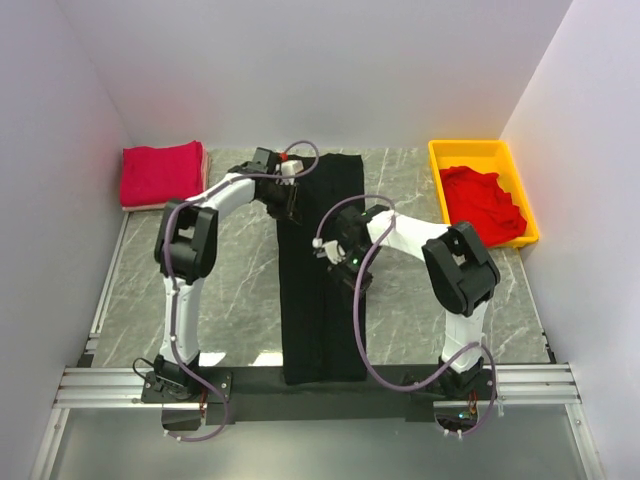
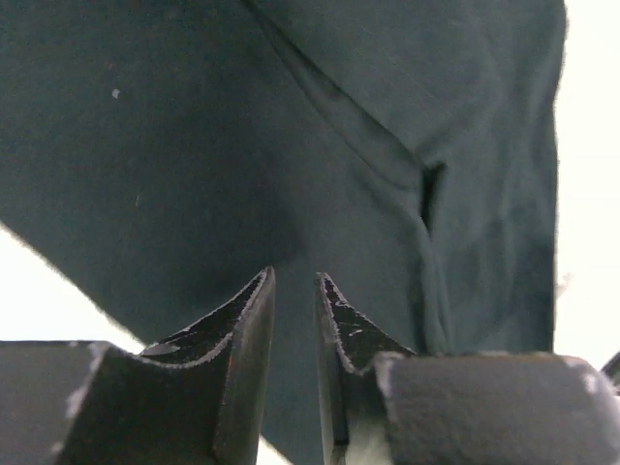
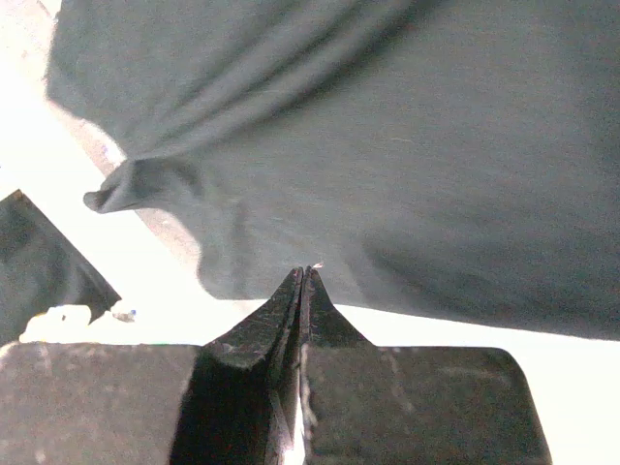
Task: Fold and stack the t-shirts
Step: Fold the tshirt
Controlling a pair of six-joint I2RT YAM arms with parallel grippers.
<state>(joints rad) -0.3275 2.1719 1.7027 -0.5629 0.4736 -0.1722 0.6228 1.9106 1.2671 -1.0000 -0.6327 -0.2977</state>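
Down the middle, the black t-shirt [image 1: 310,320] lies folded lengthwise (right tool [image 3: 303,274] clenched, left tool [image 2: 294,279] slightly parted).

One black t-shirt [image 1: 320,330], one folded red t-shirt [image 1: 160,172], one crumpled red t-shirt [image 1: 483,200] — one yellow tray [image 1: 470,148].

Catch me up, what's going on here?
Both arms are on the black t-shirt, laid out as a long folded strip. The left gripper sits at its far left edge, jaws slightly apart; the right gripper is shut at a cloth edge mid-strip. One folded red t-shirt lies far left; more red cloth is crumpled in the yellow tray.
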